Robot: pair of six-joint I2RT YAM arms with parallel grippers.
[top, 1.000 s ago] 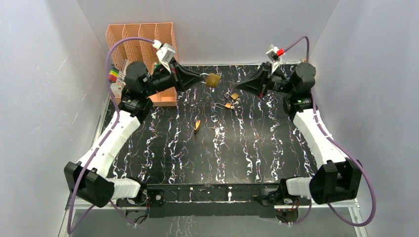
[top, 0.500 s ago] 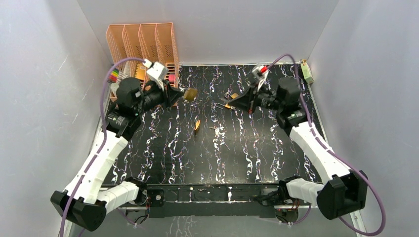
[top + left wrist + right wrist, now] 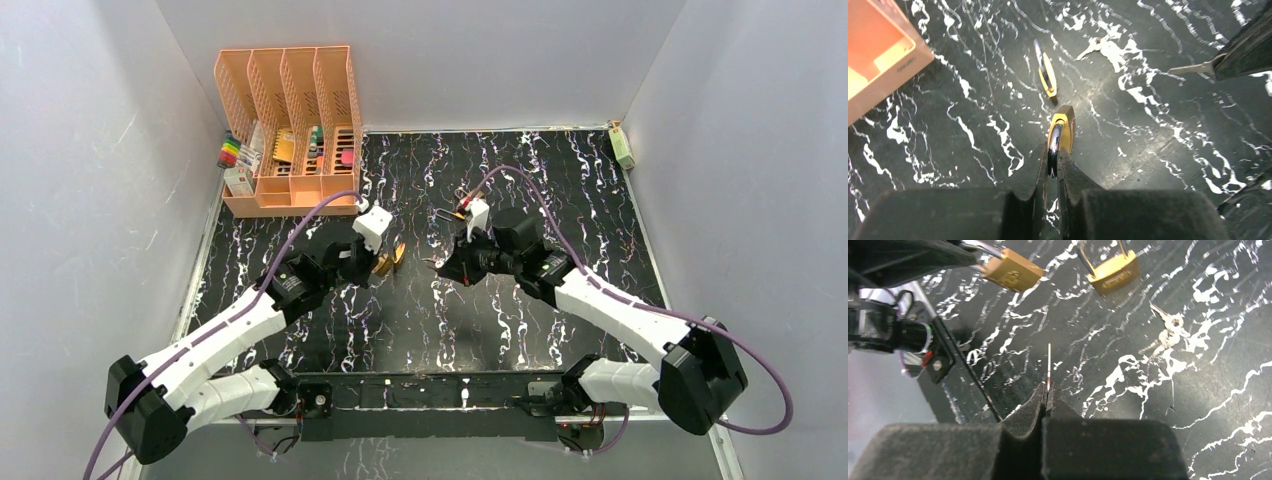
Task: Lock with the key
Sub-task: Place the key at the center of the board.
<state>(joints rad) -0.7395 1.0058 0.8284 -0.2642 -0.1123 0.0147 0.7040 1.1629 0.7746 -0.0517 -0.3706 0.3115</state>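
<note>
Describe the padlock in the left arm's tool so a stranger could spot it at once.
On the black marbled table, find the left tool near the middle. The brass padlock is pinched by its steel shackle in that tool. The neighbouring padlock just beyond it rests free on the table, gripped by nothing.

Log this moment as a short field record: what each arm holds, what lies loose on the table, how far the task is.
left fingers: shut on the brass padlock, gripped by its shackle
right fingers: shut on the key, blade pointing forward
loose on table: second padlock, spare keys
stage: key not yet in the held padlock; the two are apart
</note>
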